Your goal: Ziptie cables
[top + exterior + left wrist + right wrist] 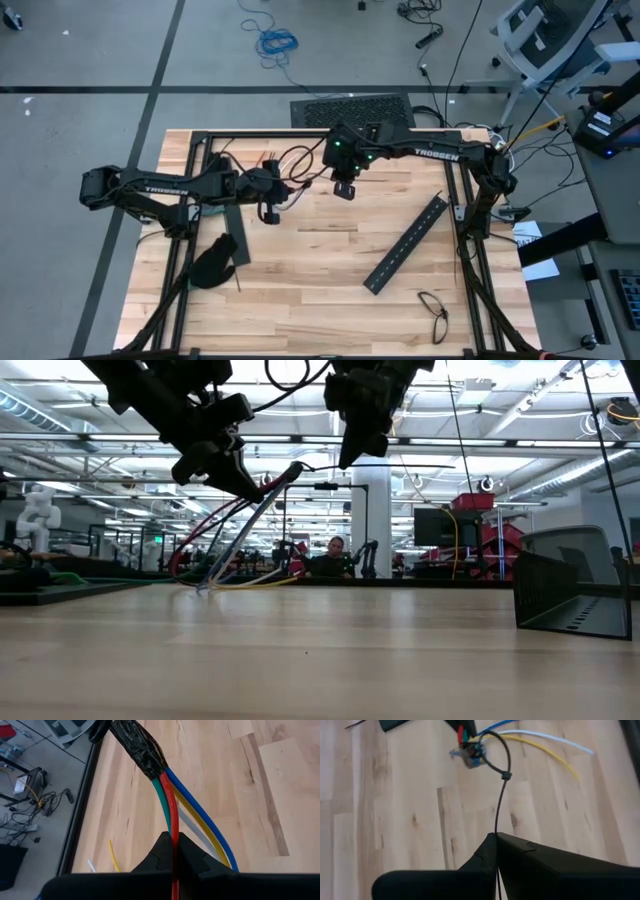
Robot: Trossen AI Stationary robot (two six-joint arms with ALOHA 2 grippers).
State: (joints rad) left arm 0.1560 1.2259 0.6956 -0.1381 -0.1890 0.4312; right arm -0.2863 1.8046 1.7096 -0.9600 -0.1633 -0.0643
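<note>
Red cable (173,815) pinched in left end effector (173,851); ziptie (499,805) in right end effector (496,837).

Both arms are reaching inward above the worktop's far half; left gripper (270,214) and right gripper (344,190) are holding their jaws shut.

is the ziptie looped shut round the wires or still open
Looped shut: the ziptie rings the wires, its tail running through the head into the right hand.
</note>
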